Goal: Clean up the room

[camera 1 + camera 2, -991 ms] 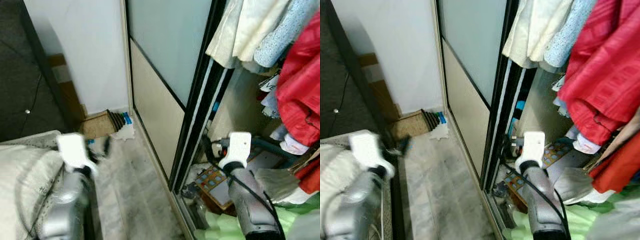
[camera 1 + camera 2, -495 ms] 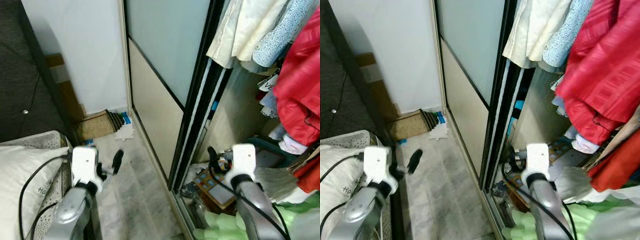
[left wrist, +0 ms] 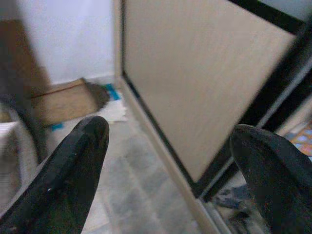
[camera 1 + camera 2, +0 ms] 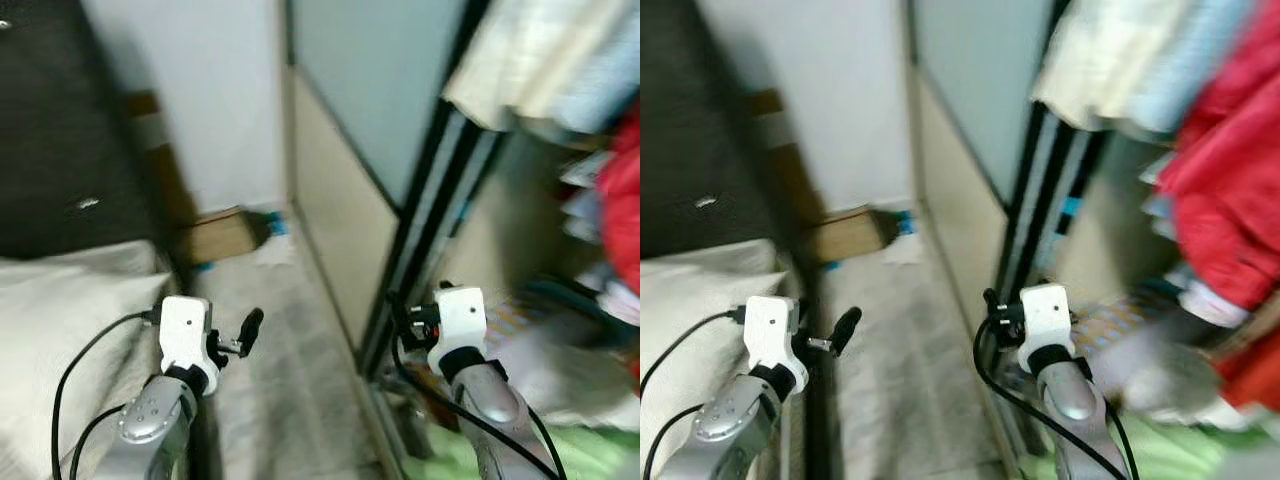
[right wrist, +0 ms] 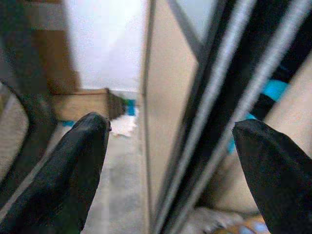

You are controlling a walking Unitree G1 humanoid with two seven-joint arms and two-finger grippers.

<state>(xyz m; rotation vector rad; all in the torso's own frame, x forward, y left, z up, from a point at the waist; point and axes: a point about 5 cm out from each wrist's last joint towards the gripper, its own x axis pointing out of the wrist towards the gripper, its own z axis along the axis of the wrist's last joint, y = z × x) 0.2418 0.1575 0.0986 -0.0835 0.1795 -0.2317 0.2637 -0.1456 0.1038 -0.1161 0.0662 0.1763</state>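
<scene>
A grey tiled floor [image 4: 290,370] runs between a bed [image 4: 60,330] and a sliding wardrobe door [image 4: 350,200]. Left gripper [image 3: 170,170] and right gripper [image 5: 170,165] hover with jaws apart, empty. Red clothes [image 4: 1230,190] hang inside the wardrobe.

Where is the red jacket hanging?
The red jacket hangs in the open wardrobe on the robot's right, beside the pale clothes and past the sliding door, above the right gripper.
</scene>
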